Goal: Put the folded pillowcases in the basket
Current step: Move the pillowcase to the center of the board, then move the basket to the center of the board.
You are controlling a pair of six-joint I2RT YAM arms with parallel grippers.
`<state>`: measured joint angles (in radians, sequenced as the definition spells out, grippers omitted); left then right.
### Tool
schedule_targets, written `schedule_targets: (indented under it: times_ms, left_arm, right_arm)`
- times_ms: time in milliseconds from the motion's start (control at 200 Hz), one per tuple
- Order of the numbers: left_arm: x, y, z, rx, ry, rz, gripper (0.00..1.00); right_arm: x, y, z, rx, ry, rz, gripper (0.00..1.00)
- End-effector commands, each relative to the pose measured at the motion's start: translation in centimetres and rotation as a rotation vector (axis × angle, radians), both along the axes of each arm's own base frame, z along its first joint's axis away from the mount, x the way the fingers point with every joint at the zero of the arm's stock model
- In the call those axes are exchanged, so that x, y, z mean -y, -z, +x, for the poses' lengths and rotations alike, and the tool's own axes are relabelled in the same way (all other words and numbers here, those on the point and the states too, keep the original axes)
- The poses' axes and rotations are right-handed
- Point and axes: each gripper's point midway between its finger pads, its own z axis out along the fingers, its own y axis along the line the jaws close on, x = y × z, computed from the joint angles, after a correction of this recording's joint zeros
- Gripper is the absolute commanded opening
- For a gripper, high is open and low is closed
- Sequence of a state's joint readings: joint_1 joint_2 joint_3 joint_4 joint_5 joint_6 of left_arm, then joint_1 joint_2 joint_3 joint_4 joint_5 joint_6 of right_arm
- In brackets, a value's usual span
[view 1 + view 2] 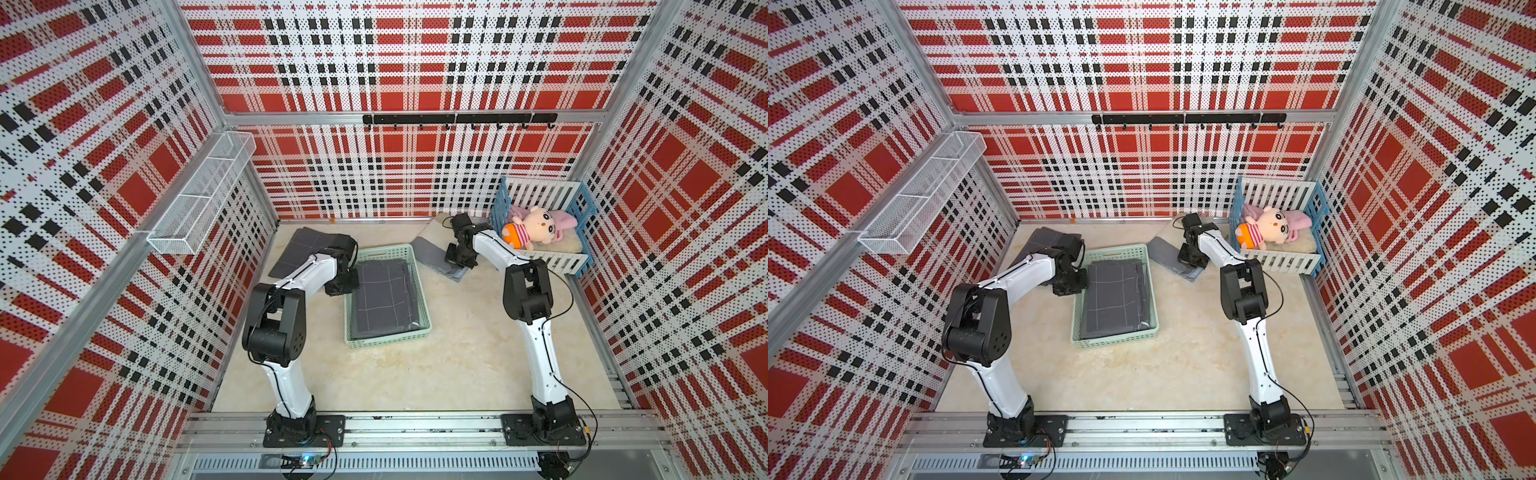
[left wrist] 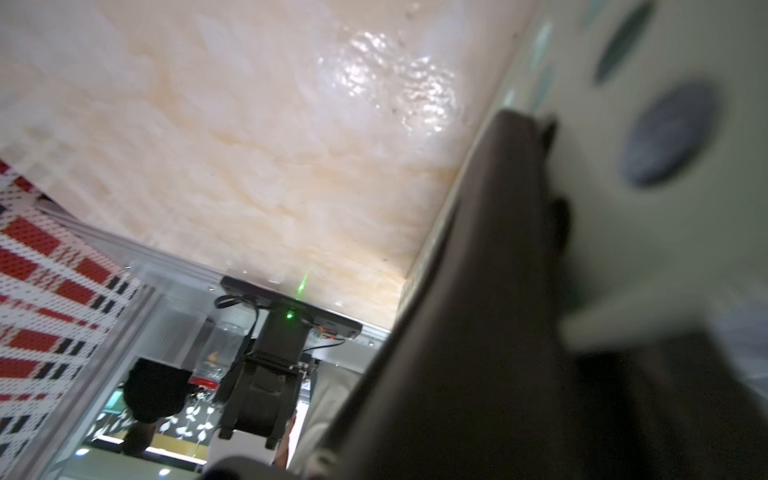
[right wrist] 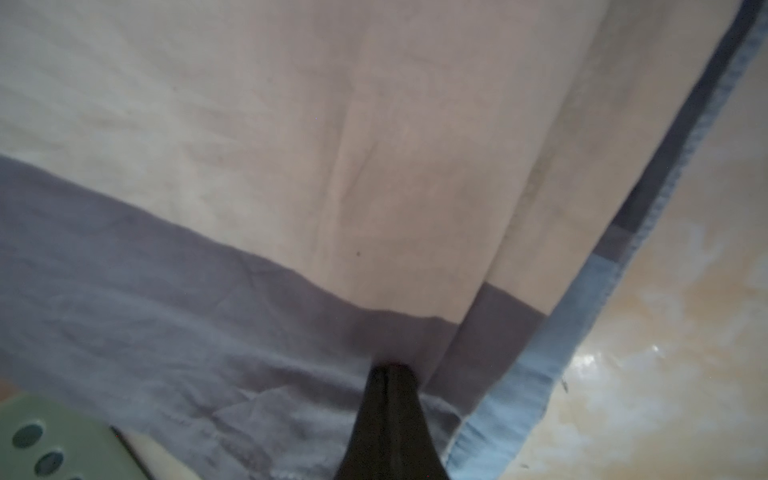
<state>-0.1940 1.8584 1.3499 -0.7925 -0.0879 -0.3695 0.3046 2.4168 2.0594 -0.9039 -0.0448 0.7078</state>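
The pale mint basket (image 1: 390,338) (image 1: 1115,338) stands mid-table, and a dark grey checked folded cloth (image 1: 384,297) lies inside it. My left gripper (image 1: 343,286) (image 1: 1069,284) is shut on the basket's left rim. In the left wrist view a dark finger (image 2: 490,311) lies against the perforated basket wall (image 2: 623,270). Right of the basket, the folded pillowcase (image 1: 432,253) (image 1: 1165,251) lies on the table, grey and beige with a blue edge. My right gripper (image 1: 457,259) (image 3: 390,370) is shut on its grey band (image 3: 166,291).
A second dark grey folded cloth (image 1: 297,247) lies at the back left, behind the left arm. At the back right is a blue-and-white crib (image 1: 561,262) holding a plush doll (image 1: 536,228). A white wire shelf (image 1: 203,195) hangs on the left wall.
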Motion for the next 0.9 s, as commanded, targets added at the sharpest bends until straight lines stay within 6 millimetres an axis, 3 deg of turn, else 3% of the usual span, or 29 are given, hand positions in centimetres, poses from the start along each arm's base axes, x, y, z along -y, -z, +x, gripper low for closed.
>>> schedule_targets:
  times_ms: [0, 135, 235, 416, 566, 611, 731, 897]
  left_arm:
    - [-2.4, -0.6, 1.4, 0.025, -0.010, 0.074, 0.00]
    - [-4.9, -1.5, 2.4, 0.046, -0.036, 0.140, 0.00]
    - [-6.8, -2.1, 3.2, 0.065, -0.074, 0.177, 0.00]
    - [-7.5, -2.3, 4.4, 0.077, -0.091, 0.193, 0.00]
    - [-7.7, -2.4, 4.3, 0.078, -0.095, 0.209, 0.14]
    - [-7.8, -2.5, 4.1, 0.080, -0.098, 0.218, 0.22]
    - [-8.0, -3.3, 4.0, 0.097, -0.103, 0.231, 0.30]
    - [-8.3, -4.3, 4.1, 0.115, -0.111, 0.249, 0.33]
  right_arm:
    - [0.7, 2.8, -4.9, -0.137, -0.003, -0.016, 0.00]
    - [0.4, 3.1, -9.3, -0.179, -0.039, -0.014, 0.00]
    - [-0.5, 3.2, -13.6, -0.230, -0.099, -0.039, 0.00]
    - [-2.1, 2.9, -22.2, -0.326, -0.199, -0.087, 0.00]
    - [0.3, 2.8, -28.1, -0.381, -0.151, -0.137, 0.00]
    - [1.4, 2.6, -29.3, -0.385, -0.124, -0.154, 0.00]
    - [3.4, 1.7, -30.7, -0.379, -0.073, -0.204, 0.00]
    - [5.7, 0.6, -30.0, -0.358, -0.006, -0.263, 0.00]
